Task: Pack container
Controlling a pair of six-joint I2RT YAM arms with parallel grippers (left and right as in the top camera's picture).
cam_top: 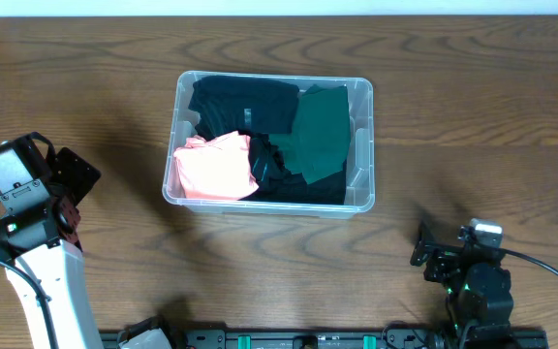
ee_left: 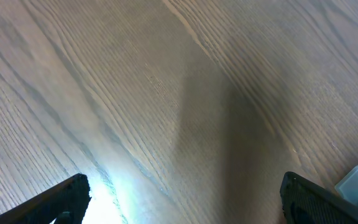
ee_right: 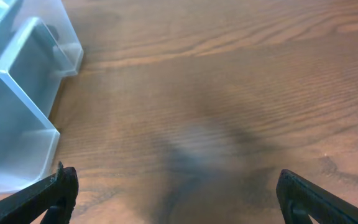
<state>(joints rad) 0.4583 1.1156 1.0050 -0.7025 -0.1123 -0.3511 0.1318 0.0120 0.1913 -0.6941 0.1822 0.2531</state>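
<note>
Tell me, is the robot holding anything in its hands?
No. The left gripper and the right gripper are both open and empty. The clothes lie in the container.

My left arm (cam_top: 51, 291) reaches from the near edge, and my left end effector (ee_left: 182, 202) hangs at the left, jaws spread wide, empty. My right end effector (ee_right: 179, 199) sits near right, jaws equally wide, empty.
</note>
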